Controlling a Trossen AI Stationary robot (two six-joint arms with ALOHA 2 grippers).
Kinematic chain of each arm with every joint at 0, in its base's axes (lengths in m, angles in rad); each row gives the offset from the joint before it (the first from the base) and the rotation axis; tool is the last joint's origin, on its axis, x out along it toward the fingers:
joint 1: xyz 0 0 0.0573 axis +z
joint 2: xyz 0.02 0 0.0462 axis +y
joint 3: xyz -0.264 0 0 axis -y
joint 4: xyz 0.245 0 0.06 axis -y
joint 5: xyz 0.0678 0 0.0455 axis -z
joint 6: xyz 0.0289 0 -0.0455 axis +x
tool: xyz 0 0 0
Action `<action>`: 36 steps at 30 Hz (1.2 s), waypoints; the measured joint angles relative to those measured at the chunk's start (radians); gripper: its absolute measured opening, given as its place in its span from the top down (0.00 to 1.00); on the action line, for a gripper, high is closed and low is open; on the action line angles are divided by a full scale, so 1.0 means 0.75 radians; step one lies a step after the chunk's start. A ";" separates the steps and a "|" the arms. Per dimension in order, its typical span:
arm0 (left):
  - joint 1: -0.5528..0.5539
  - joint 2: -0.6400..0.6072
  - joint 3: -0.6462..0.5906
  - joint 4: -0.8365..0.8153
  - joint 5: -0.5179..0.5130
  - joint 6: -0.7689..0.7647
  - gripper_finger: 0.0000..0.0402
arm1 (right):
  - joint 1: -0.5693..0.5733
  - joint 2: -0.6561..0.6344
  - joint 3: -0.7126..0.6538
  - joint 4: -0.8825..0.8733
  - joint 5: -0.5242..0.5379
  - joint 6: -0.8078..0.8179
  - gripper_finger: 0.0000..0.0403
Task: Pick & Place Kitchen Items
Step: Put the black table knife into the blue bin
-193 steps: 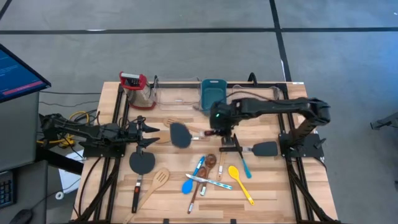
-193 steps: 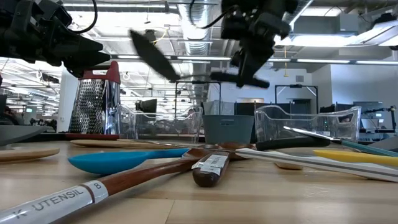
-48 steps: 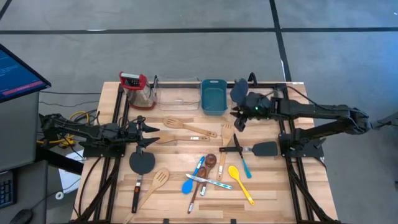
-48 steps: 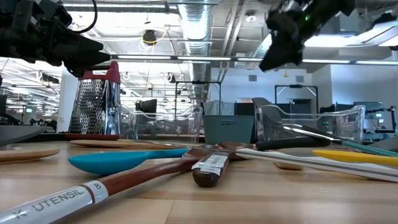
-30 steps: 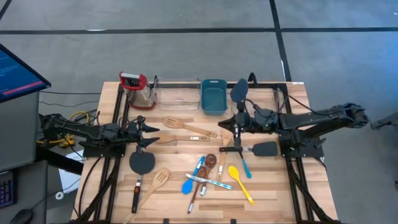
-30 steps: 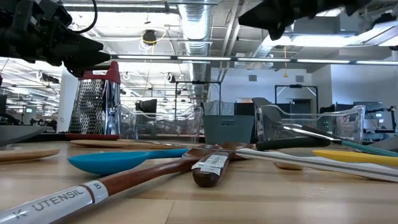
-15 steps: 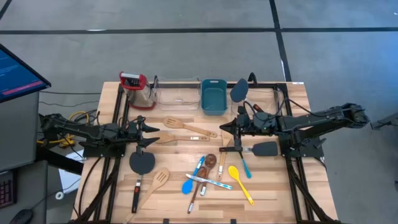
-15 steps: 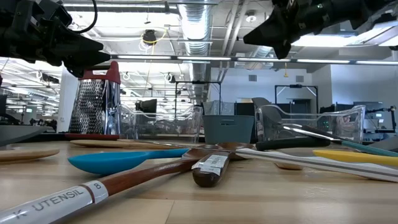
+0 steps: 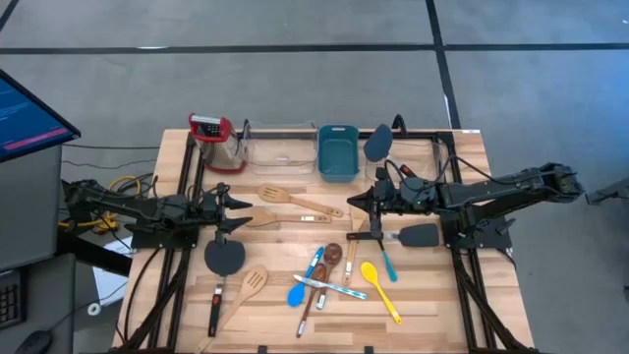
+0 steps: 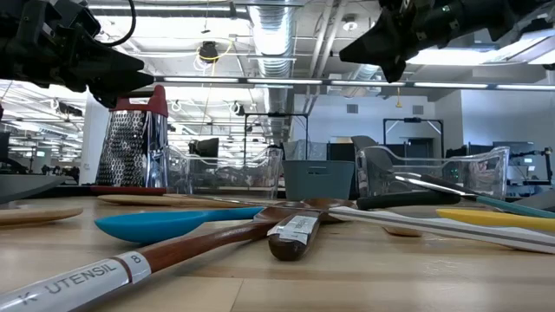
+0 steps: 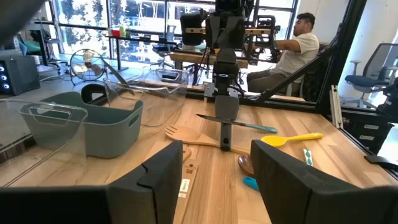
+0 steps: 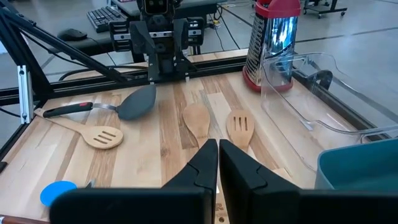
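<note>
Honestly the whole next pick comes down to where the right end effector [image 9: 356,204] sits; it hangs above the desk [image 9: 432,300] with its fingers pinched together on nothing, just in front of the teal tub [image 9: 336,152] and the black spatula [image 9: 379,144] already parked in the clear bin [image 9: 418,147]; the remaining kitchen items [image 9: 324,265] are strewn over the middle and near half of the desk, so mostly below and toward the front edge from that tip. Nearest to it look like the pale wooden fork [image 9: 357,208] right underneath and the slotted wooden spatula [image 9: 285,195] just off to its left side, long axis running across the desk; I'd guess one of those goes next. The left end effector [image 9: 236,218] waits at the left edge with fingers spread, empty; closer to the black spatula [image 9: 223,258] and the wooden spoon [image 9: 257,220] beside it.
</note>
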 joint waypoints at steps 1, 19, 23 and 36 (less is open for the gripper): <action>0.000 0.000 0.000 0.000 0.000 0.000 0.56 | 0.000 0.000 0.000 0.000 0.000 0.000 0.97; 0.000 0.000 0.000 0.005 0.000 0.000 0.56 | -0.001 0.000 0.013 -0.061 0.208 0.134 1.00; -0.001 0.000 0.000 0.012 0.000 0.000 0.56 | 0.005 0.000 0.132 -0.363 0.343 0.213 1.00; 0.000 0.000 0.000 0.014 0.000 0.002 0.56 | 0.174 -0.001 0.517 -1.149 0.390 0.836 1.00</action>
